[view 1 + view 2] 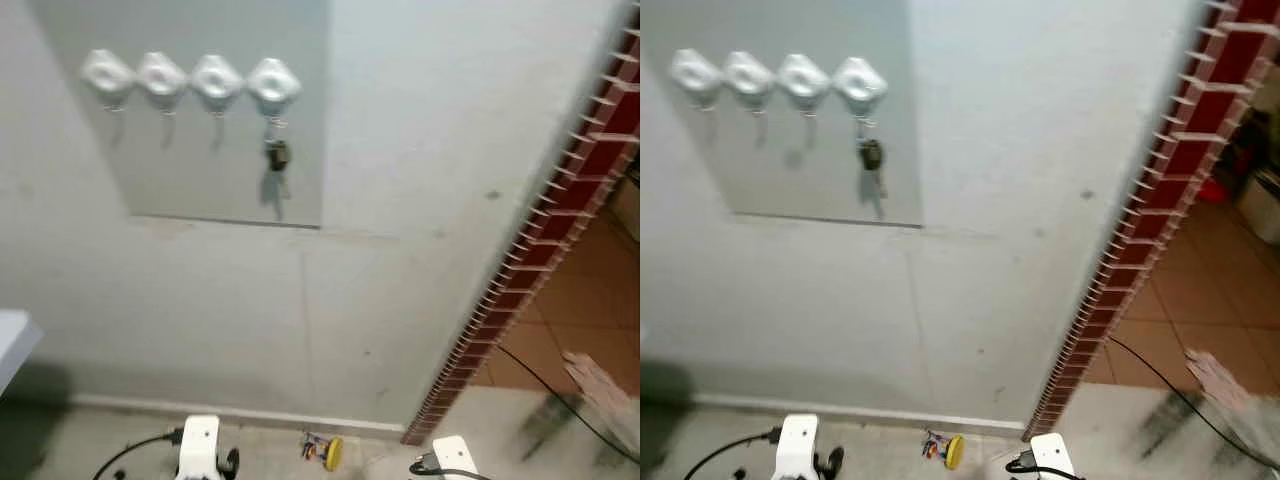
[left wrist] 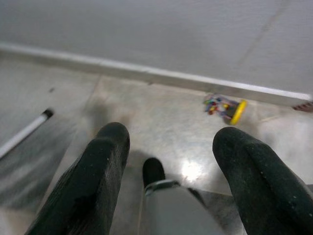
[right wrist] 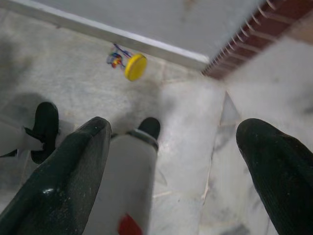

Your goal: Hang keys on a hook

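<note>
Left hand (image 2: 168, 147): hangs low over the floor (image 2: 161, 112), two black fingers (image 2: 93, 181) spread well apart, nothing between them, touching nothing. Past the fingertips lies pale marbled floor, then a white skirting strip (image 2: 146, 73) at the foot of the wall.

Right hand (image 3: 176, 161): also down over the floor, fingers (image 3: 274, 166) wide apart and empty. Beyond and between the fingers shows part of the robot's own white leg with a black foot.

A small yellow disc with a tangle of coloured bits (image 3: 128, 64) lies on the floor ahead of both hands, near the skirting, well apart from either.

Further out and far above both hands: a grey panel (image 1: 180, 180) on the white wall carries a row of four white hooks (image 1: 190, 78). The keys (image 1: 277, 155) hang from the hook at the right end of the row, a dark bunch dangling just beneath it, touching no hand.

Out to the right of the right hand, a red brick edge (image 1: 560, 210) runs down the wall corner, with orange floor tiles (image 1: 580, 300) and a black cable (image 1: 560, 395) beyond.
</note>
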